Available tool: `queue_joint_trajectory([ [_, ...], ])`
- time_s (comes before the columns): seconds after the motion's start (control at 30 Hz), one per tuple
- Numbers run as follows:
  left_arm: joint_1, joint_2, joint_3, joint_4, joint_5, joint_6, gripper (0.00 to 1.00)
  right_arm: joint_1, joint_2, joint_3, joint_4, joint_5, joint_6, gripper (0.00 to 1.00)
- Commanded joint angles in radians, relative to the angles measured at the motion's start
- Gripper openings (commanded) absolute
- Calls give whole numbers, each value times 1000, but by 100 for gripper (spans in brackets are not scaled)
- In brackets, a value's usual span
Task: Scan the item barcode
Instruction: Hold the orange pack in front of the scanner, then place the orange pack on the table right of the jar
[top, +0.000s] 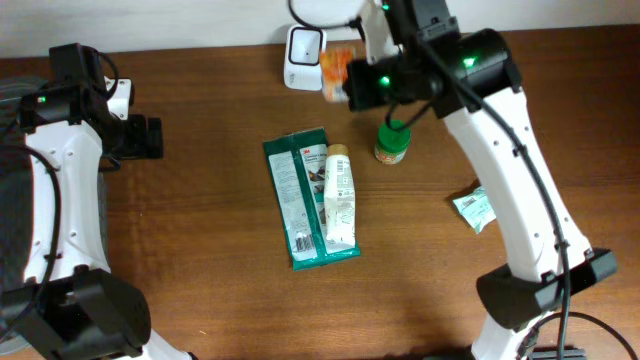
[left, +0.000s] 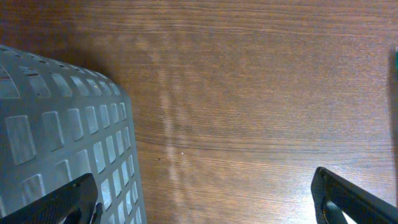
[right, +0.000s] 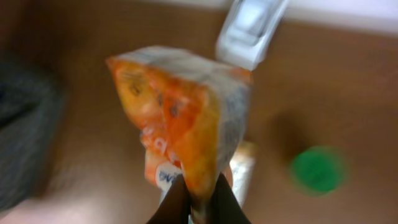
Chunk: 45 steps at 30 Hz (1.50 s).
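Table (top: 200, 270): dark wood; I'm reading it from the near edge outward.
Pale wrapper (top: 474, 208): lies toward the right edge, beside my right arm's white link.
Green pack (top: 295, 205): flat at mid-table, long side running near to far.
White tube (top: 340, 195): lies on the green pack's right side, cap pointing to the far edge.
Left gripper (left: 205, 202): by the left edge, its fingers spread wide with nothing between them, over bare wood.
Grey basket (left: 56, 137): perforated wall just beside the left gripper's left finger.
Green-lidded jar (top: 392, 143): upright, right of centre, under my right arm.
Right gripper (right: 199, 199): jaws pinched tight on the bottom edge of the orange packet.
Orange packet (right: 180, 124): the item to scan, held off the table just right of the scanner; I can't make out a barcode, the view is blurred.
Scanner (top: 303, 58): white, standing at the far edge.
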Motion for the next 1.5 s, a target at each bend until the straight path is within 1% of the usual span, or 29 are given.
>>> queue_joint_trajectory([
  [0.0,3,-21,-2,-1,-7,10,99,66,74,17,94,521,-48,4],
  [0.07,3,-21,-2,-1,-7,10,99,86,132,16,185,608,-151,4],
  [0.13,3,-21,-2,-1,-7,10,99,92,203,16,307,669,-250,4],
  [0.17,3,-21,-2,-1,-7,10,99,92,248,16,388,689,-327,4],
  [0.2,3,-21,-2,-1,-7,10,99,92,292,16,455,694,-396,4],
  [0.33,3,-21,-2,-1,-7,10,99,92,426,16,647,693,-580,4],
  [0.4,3,-21,-2,-1,-7,10,99,93,508,16,753,690,-695,4],
  [0.47,3,-21,-2,-1,-7,10,99,93,566,16,826,689,-780,4],
  [0.57,3,-21,-2,-1,-7,10,99,93,621,16,856,652,-848,4],
  [0.83,3,-21,-2,-1,-7,9,99,94,622,17,845,633,-846,4],
  [0.87,3,-21,-2,-1,-7,10,99,95,613,17,833,629,-832,4],
  [0.93,3,-21,-2,-1,-7,10,99,95,572,17,798,603,-751,4],
  [0.97,3,-21,-2,-1,-7,10,99,92,540,17,765,558,-696,4],
  [1.07,3,-21,-2,-1,-7,10,99,58,385,17,606,277,-494,4],
  [1.1,3,-21,-2,-1,-7,10,99,50,353,17,571,221,-451,4],
  [1.13,3,-21,-2,-1,-7,10,99,27,282,17,493,109,-363,4],
  [1.17,3,-21,-2,-1,-7,10,99,6,226,17,422,48,-288,4],
  [1.23,3,-21,-2,-1,-7,10,99,-47,106,17,241,-32,-140,4],
  [1.27,3,-21,-2,-1,-7,10,99,-77,59,17,149,-58,-90,4],
  [1.3,3,-21,-2,-1,-7,10,99,-125,-1,17,22,-89,-67,4],
  [1.47,3,-21,-2,-1,-7,10,99,-285,-82,17,-293,-117,-67,4],
])
